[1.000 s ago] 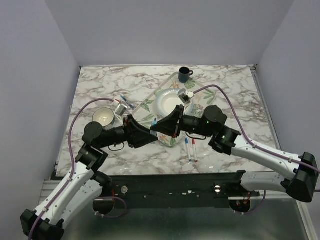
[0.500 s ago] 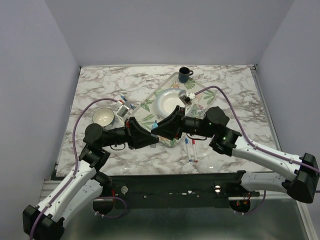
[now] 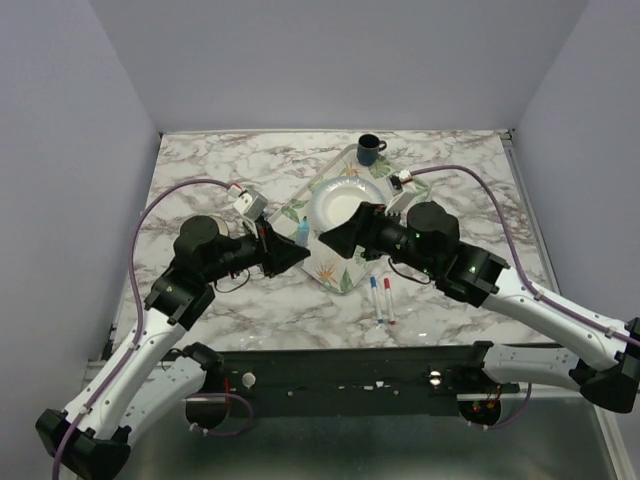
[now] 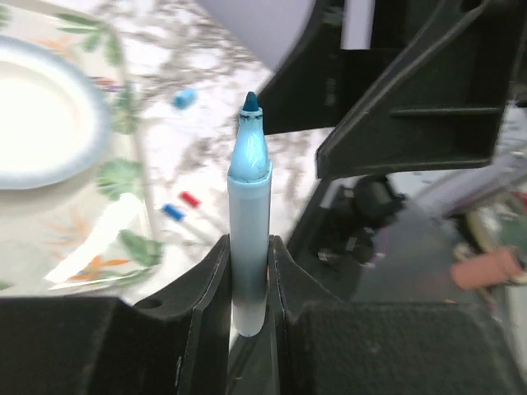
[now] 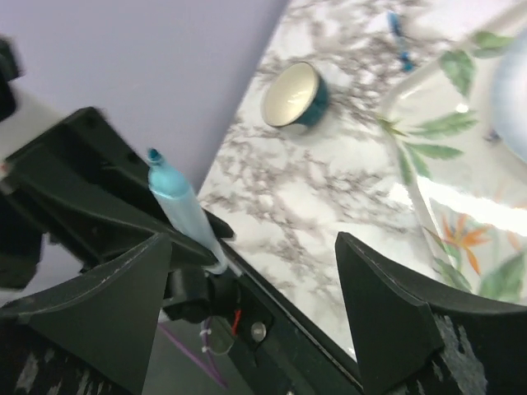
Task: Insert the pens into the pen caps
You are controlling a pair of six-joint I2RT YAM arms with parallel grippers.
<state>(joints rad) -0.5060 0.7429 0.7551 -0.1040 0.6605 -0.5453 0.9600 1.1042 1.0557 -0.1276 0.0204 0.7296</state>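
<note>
My left gripper [image 3: 290, 254] [image 4: 249, 247] is shut on the thicker light-blue marker [image 4: 248, 222] [image 3: 302, 236] [image 5: 183, 212], held up in the air with its dark bare tip pointing away from the jaws. My right gripper [image 3: 332, 238] [image 5: 255, 247] faces it a short way off, open and empty. A small light-blue cap [image 4: 184, 98] lies on the marble beyond the tray. Two slim white markers [image 3: 376, 298] [image 3: 388, 298] lie side by side near the front edge, one blue-ended, one red-ended. Small blue pieces [image 5: 404, 58] lie by the tray's left side.
A leaf-patterned tray [image 3: 330, 272] holding a white plate [image 3: 335, 203] sits mid-table under both grippers. A dark mug [image 3: 370, 148] stands at the back. A teal bowl [image 5: 295, 92] sits on the marble to the left, hidden by my left arm from above.
The right gripper has opened wide and pulled back from the left one. The left gripper has taken over the light-blue marker from it.
</note>
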